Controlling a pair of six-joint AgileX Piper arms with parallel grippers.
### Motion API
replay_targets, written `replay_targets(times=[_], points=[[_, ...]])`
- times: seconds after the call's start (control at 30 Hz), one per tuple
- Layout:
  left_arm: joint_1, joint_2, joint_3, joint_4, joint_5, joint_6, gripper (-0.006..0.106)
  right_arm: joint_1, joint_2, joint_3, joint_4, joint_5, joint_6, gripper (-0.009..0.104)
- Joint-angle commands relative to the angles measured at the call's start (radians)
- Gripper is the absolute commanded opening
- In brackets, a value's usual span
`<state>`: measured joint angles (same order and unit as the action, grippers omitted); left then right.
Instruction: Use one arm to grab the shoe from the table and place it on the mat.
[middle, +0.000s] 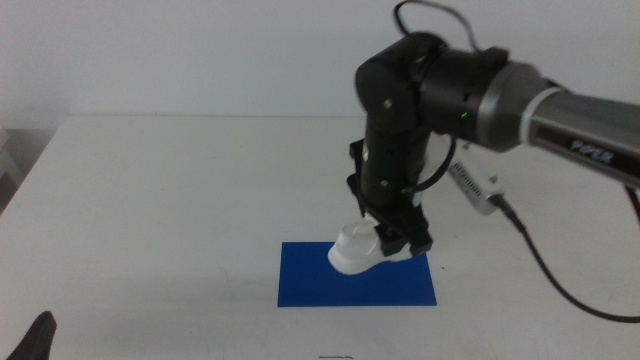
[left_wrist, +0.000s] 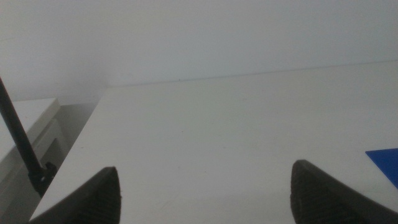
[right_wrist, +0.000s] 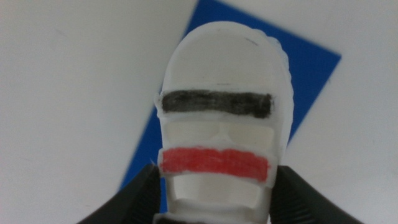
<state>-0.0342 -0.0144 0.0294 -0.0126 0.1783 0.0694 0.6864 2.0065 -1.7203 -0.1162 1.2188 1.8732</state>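
Observation:
My right gripper comes down from the right arm and is shut on the shoe, a white sandal held by its heel end. The shoe hangs tilted, toe down, over the upper middle of the blue mat on the table. I cannot tell whether the toe touches the mat. In the right wrist view the shoe shows a dark strap and a red strap, between the two jaws of the right gripper, with the mat beneath it. My left gripper is open and empty, raised at the front left.
A corner of the mat shows in the left wrist view. A cable trails from the right arm over the table's right side. The table's left edge runs close to the left gripper.

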Motion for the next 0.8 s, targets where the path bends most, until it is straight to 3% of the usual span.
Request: replay_targets(times=[0.0, 0.17, 0.37, 0.47, 0.6, 0.77], points=[[-0.004, -0.019, -0.003, -0.009, -0.083, -0.015, 0.094, 0.012, -0.034, -0.023, -0.024, 0.070, 0.019, -0.001], [-0.004, -0.019, -0.003, -0.009, -0.083, -0.015, 0.094, 0.014, -0.005, -0.025, 0.007, 0.070, 0.003, -0.001], [-0.004, -0.019, -0.003, -0.009, -0.083, -0.015, 0.094, 0.015, -0.004, -0.025, -0.041, 0.056, -0.148, -0.001], [-0.004, -0.019, -0.003, -0.009, -0.083, -0.015, 0.094, 0.015, -0.004, -0.025, -0.052, 0.019, -0.374, -0.001], [-0.004, -0.019, -0.003, -0.009, -0.083, -0.015, 0.094, 0.015, -0.004, -0.025, -0.053, -0.012, -0.810, -0.001], [-0.004, -0.019, -0.003, -0.009, -0.083, -0.015, 0.094, 0.015, -0.004, -0.025, -0.074, 0.064, -1.401, -0.001]])
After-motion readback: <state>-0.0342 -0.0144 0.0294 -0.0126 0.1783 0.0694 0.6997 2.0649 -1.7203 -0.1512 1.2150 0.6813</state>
